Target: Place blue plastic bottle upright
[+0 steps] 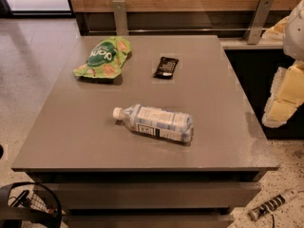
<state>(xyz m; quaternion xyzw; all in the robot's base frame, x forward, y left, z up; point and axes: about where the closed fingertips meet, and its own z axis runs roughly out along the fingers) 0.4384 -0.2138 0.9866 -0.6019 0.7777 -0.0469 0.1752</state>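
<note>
The blue plastic bottle [156, 122] lies on its side near the middle front of the grey table [213, 94]. Its white cap [117, 112] points left and its label with the dark print panel faces up. My gripper [283, 96] shows as a pale white and yellowish shape at the right edge of the view. It is off the table's right side, apart from the bottle and holding nothing that I can see.
A green snack bag [102, 57] lies at the back left of the table. A small dark wrapped bar [166, 67] lies at the back middle. A wooden wall with metal brackets [257, 19] stands behind. A striped tool [273, 204] lies on the floor at the front right.
</note>
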